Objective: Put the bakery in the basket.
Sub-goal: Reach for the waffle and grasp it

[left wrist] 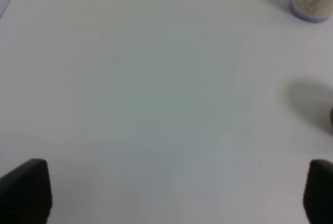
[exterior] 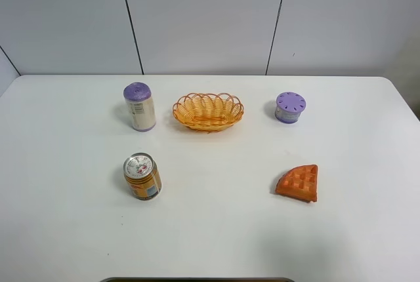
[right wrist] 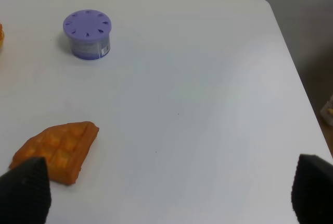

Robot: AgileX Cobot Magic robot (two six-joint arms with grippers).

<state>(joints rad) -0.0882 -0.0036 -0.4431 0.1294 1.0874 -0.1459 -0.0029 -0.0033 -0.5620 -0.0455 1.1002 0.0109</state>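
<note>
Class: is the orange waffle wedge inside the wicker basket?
No, the orange waffle wedge lies on the white table, outside the yellow wicker basket.

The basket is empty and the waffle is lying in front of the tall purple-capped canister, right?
Not quite. The exterior high view shows the waffle lying in front of the short purple-lidded jar, not the tall canister; the orange can stands there. The basket is empty.
</note>
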